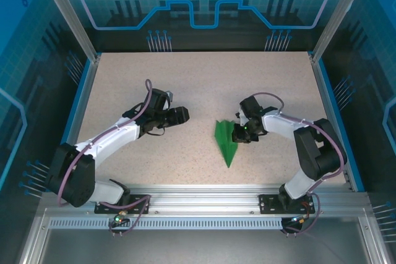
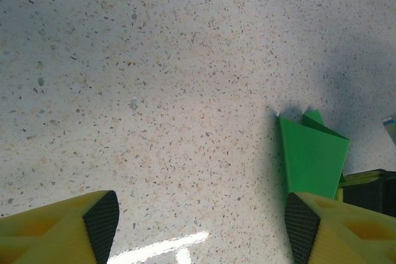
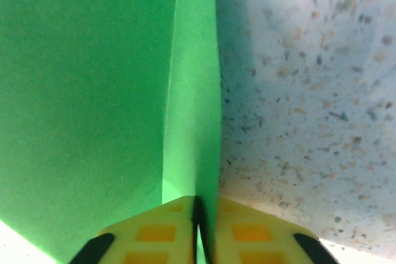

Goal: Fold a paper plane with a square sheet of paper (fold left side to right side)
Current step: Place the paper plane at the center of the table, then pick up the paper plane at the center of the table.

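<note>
Paper plane [image 1: 228,143]: mid-table, tip pointing toward the arm bases, wide end at the right gripper
Right gripper [image 3: 198,214]: fingers nearly together, apparently pinching a raised fold
Left gripper [image 1: 184,114]: jaws spread wide over bare table [image 1: 204,78], holding nothing

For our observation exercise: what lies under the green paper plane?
The paper plane rests on the speckled table, one fold pinched by the right gripper. Anything beneath is hidden.
</note>
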### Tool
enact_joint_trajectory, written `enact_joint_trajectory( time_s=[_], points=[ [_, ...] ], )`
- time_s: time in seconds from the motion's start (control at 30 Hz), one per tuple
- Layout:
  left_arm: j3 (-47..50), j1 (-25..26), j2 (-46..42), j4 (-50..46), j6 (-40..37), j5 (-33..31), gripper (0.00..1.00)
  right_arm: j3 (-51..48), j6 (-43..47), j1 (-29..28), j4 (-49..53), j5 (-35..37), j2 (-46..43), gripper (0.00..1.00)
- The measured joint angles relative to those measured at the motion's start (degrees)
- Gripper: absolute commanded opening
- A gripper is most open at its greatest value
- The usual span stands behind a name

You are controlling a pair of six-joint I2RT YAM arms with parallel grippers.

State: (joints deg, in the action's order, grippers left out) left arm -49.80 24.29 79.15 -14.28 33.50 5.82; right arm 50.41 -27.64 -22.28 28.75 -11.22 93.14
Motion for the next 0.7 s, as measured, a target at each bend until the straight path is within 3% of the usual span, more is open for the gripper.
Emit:
enact_joint_trajectory(
  time_s=[0.23,0.43,0.53,0.7],
  points=[
    [-1.0,-0.2,0.1,0.0,-0.2,0.0,0.79,2.8,2.1,0.1,4.0,2.9,-5.4,0.58],
    [-1.0,-0.2,0.1,0.2,-0.5,0.0,0.84,2.4,4.6,0.1,8.3,1.9,-15.0,0.77],
    [-1.0,-0.2,-0.3,1.0,-0.5,0.0,0.86,-1.0,5.5,0.0,8.2,-1.2,-17.6,0.82],
    [-1.0,-0.3,-0.9,1.7,-0.5,0.0,0.87,-5.9,5.7,-1.2,7.7,-5.9,-16.1,0.81]
  ],
)
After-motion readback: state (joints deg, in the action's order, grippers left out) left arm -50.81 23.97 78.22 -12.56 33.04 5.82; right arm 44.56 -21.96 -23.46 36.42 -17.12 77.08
